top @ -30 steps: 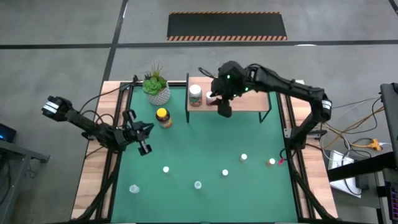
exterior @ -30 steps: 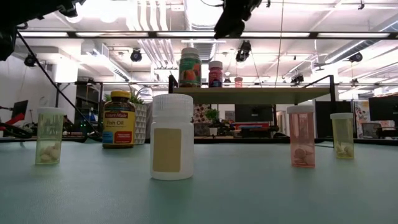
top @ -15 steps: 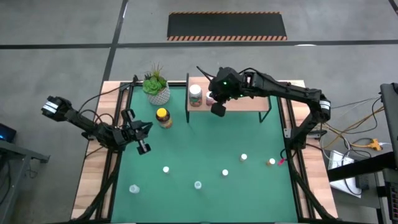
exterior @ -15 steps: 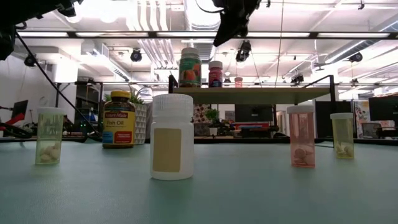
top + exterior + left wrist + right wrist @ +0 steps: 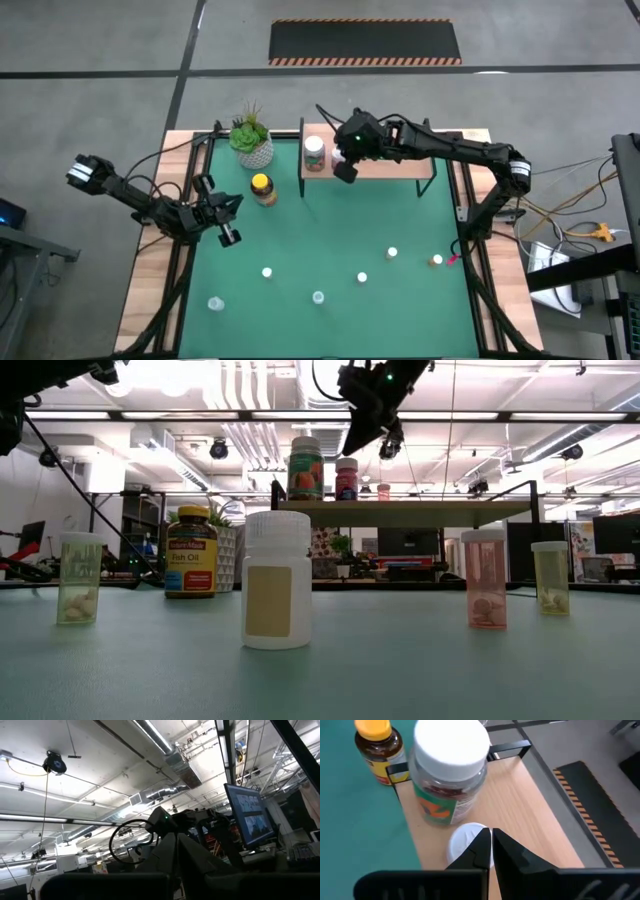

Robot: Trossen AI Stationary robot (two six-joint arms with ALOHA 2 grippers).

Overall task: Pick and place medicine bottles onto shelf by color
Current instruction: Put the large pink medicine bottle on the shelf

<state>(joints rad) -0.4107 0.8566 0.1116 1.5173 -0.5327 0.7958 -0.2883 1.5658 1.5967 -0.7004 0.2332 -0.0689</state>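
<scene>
Right gripper (image 5: pixel 344 170) above left end of shelf (image 5: pixel 400 165), fingers (image 5: pixel 480 847) clenched together, grasping nothing; poised over small white-capped bottle (image 5: pixel 465 840) standing on shelf top. Larger white-lidded bottle (image 5: pixel 314 150) upright just beside it, nearer shelf's left end. Shelf sits along table's far edge. Amber yellow-lidded jar (image 5: pixel 263 187) on green mat (image 5: pixel 330 240) off shelf's left end, near potted plant (image 5: pixel 251 138). Six small bottles scattered toward near edge, among them white bottle (image 5: pixel 277 579) and pink vial (image 5: pixel 485 578). Left gripper (image 5: pixel 227 234) near table's left edge, clenched, empty.
</scene>
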